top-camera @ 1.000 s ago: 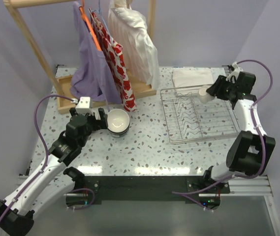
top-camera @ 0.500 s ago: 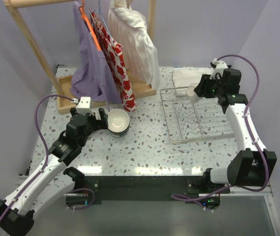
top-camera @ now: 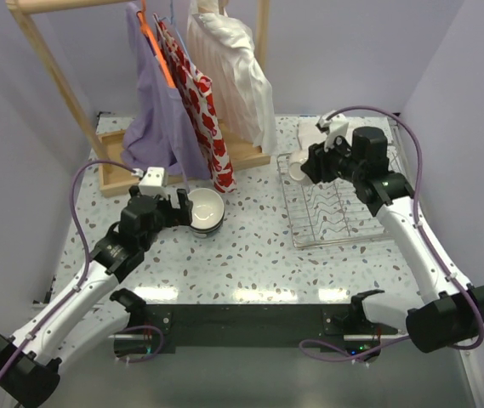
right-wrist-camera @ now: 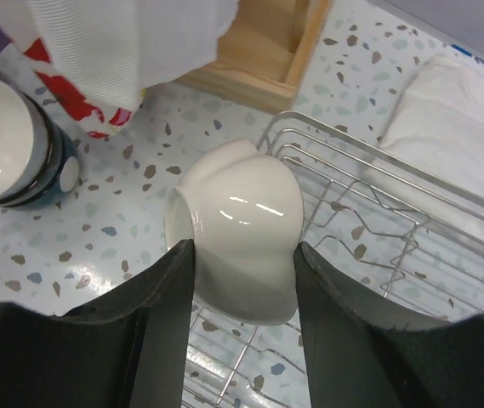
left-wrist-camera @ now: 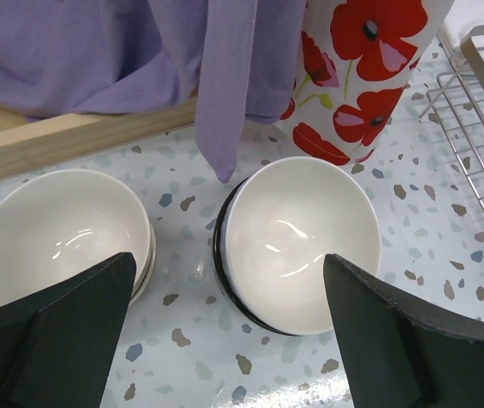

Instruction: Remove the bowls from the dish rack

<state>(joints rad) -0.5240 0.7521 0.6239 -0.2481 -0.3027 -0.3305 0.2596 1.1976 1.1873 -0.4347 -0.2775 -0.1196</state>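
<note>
My right gripper (top-camera: pixel 303 167) is shut on a white bowl (right-wrist-camera: pixel 237 225), held on its side above the back left corner of the silver wire dish rack (top-camera: pixel 344 204). The same bowl (top-camera: pixel 296 170) shows small in the top view. Left of the rack, a white-inside bowl with a dark outside (left-wrist-camera: pixel 297 238) stands on the table, stacked on at least one other. A cream bowl (left-wrist-camera: pixel 59 234) sits beside it. My left gripper (left-wrist-camera: pixel 229 263) hangs open just in front of these two, touching neither. The stack (right-wrist-camera: pixel 3 153) also shows in the right wrist view.
A wooden clothes rack (top-camera: pixel 50 68) with a purple garment (top-camera: pixel 161 110), a poppy-print cloth (top-camera: pixel 203 102) and a white one (top-camera: pixel 233 76) stands at the back left, its hems hanging close to the bowls. A folded white cloth (top-camera: pixel 331 132) lies behind the dish rack.
My right arm has carried the white bowl leftwards along the back of the dish rack, from right of its middle to its left corner. The left arm has barely moved.
</note>
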